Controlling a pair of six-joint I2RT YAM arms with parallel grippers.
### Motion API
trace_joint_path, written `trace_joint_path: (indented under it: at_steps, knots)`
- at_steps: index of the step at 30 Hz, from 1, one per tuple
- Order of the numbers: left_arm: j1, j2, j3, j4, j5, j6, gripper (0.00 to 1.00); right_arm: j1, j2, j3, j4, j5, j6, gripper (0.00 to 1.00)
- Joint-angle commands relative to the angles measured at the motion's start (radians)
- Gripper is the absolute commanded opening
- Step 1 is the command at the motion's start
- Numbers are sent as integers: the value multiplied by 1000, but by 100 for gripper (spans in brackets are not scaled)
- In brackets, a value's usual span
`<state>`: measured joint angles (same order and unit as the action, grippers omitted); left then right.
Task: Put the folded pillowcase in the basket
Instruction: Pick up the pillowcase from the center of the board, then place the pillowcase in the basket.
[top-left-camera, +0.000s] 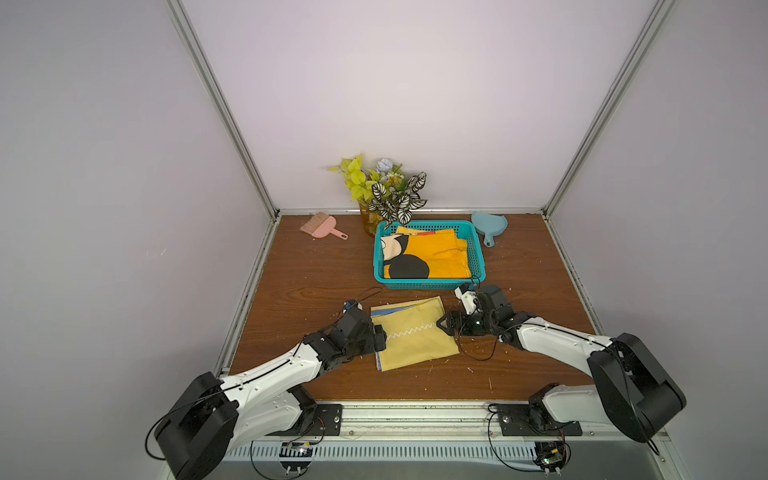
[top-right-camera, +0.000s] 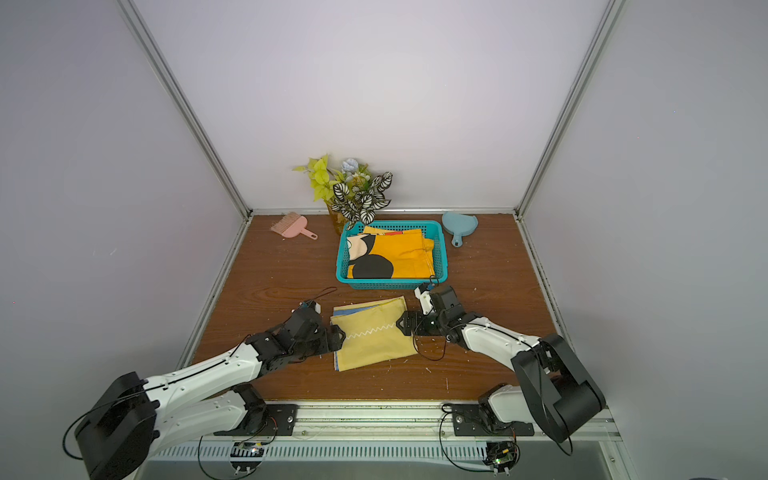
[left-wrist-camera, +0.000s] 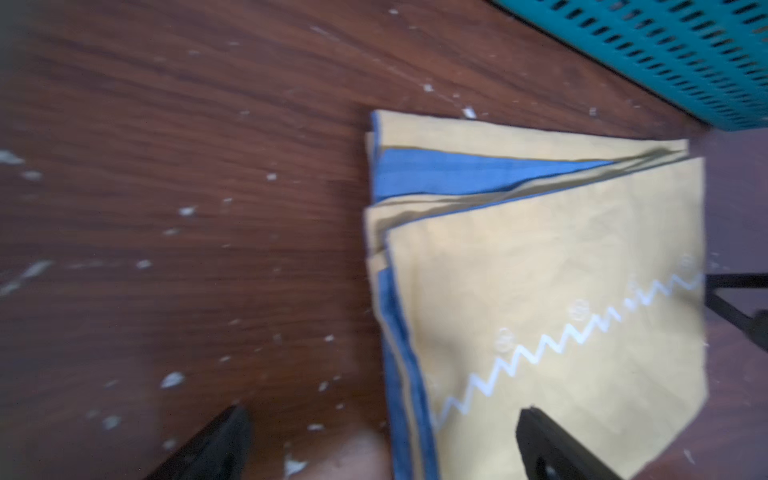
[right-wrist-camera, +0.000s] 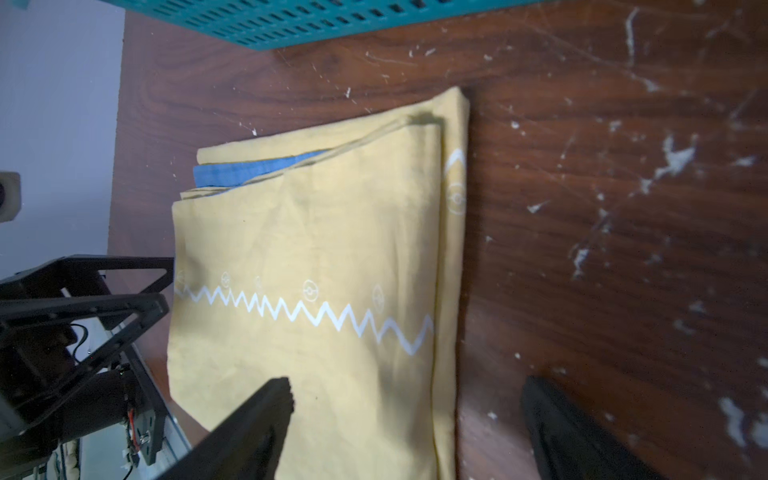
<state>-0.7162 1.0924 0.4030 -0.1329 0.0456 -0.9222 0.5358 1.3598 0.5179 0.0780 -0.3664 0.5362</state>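
Centre frame: folded pillowcase (top-left-camera: 413, 338) on worktop (top-left-camera: 316, 270).
My left tool (top-left-camera: 380, 338) and right tool (top-left-camera: 443, 326) stand wide at its opposite edges; basket (top-left-camera: 430, 284) just above.

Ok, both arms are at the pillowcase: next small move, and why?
Probably close both jaws. The left gripper and right gripper stand open, each straddling an opposite edge of the folded pillowcase, which lies flat, short of the basket.

The folded yellow pillowcase (top-left-camera: 413, 334), blue-lined with a white zigzag, lies flat near the teal grid-sided basket (top-left-camera: 428, 285), outside it.
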Motion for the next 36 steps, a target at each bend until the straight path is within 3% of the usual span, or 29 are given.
trace_joint_path:
  at_steps: [1, 6, 11, 13, 16, 19, 20, 21, 22, 23, 36]
  knots:
    - [6, 68, -20, 143, 154, -9, 99, 18, 33, 1, -3, 5, 22, 93]
    - [6, 111, -10, 173, 169, -8, 100, 50, 48, 4, 18, 13, 39, 90]
    - [-1, 138, -19, 181, 167, -8, 98, 84, 85, 1, 32, 27, 47, 82]
    - [-7, 146, -29, 195, 167, -13, 93, 92, 95, -1, 37, 27, 49, 74]
    - [-16, 159, -34, 206, 159, -16, 71, 101, 99, -5, 40, 30, 51, 57]
    - [-27, 176, -33, 207, 146, -17, 41, 104, 97, -7, 33, 39, 50, 35]
    - [-32, 181, -30, 207, 143, -18, 25, 105, 97, -7, 31, 40, 50, 24]
    - [-37, 185, -25, 207, 141, -19, 1, 106, 94, -5, 27, 41, 48, 11]
    - [-43, 188, -20, 201, 136, -19, 0, 109, 92, -2, 19, 43, 48, 1]
    - [-52, 190, -10, 192, 127, -17, 0, 112, 86, 0, 9, 43, 47, 0]
    - [-109, 93, 210, -19, 87, 23, 0, 141, -143, 130, -244, 122, 24, 0]
